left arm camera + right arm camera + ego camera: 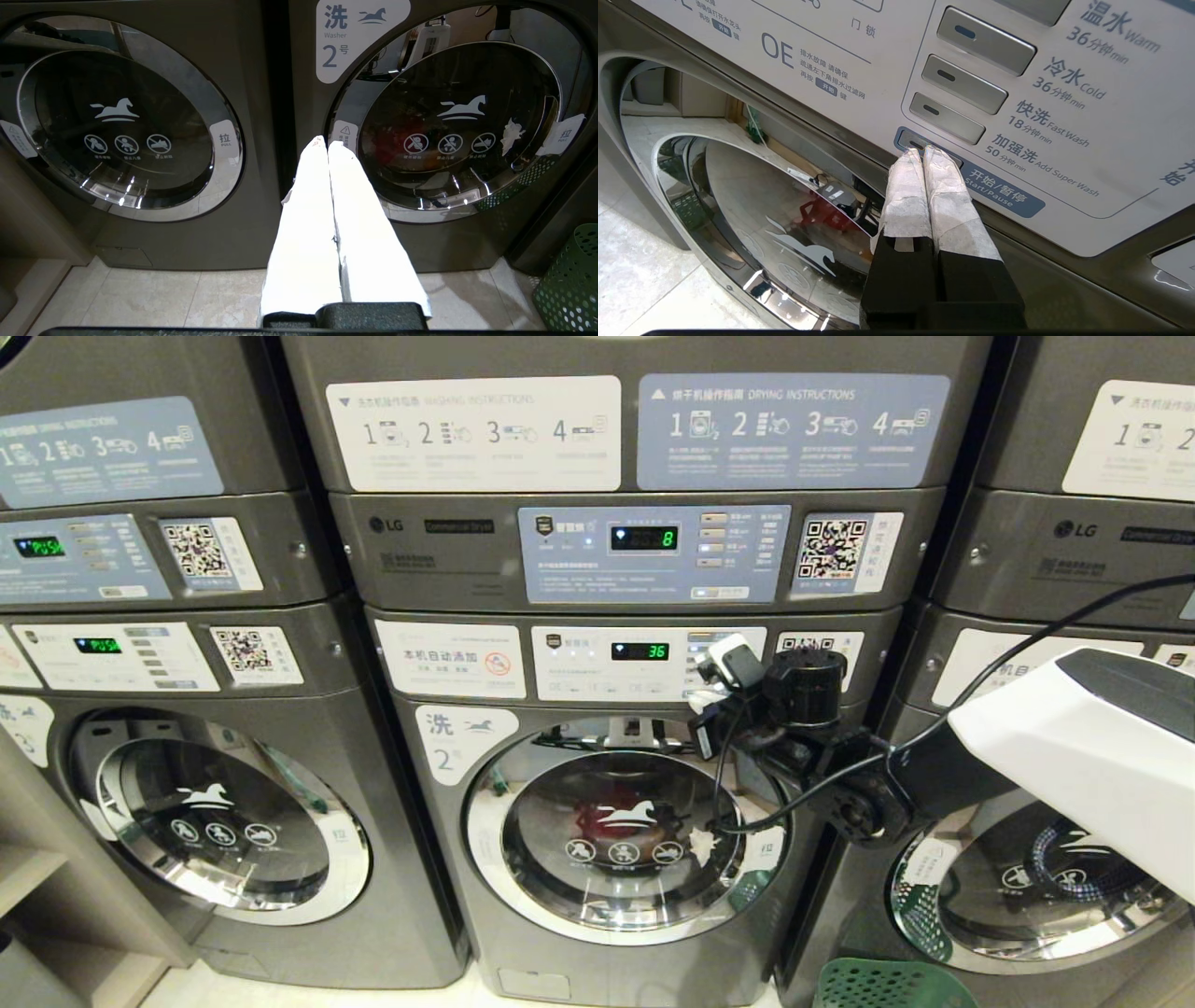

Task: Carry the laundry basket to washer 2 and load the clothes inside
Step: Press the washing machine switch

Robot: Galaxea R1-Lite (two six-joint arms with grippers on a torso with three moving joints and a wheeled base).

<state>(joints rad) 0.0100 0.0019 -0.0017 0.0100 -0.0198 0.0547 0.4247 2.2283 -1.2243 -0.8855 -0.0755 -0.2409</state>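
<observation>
Two fingers of right end effector [923,150] pressed together at Start/Pause button [924,147] of washer 2 [616,803]; slight offset risks slipping past.

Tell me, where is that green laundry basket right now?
The laundry basket sits on the floor at the head view's bottom edge, right of washer 2, in front of the neighbouring machine; only its rim shows.
</observation>
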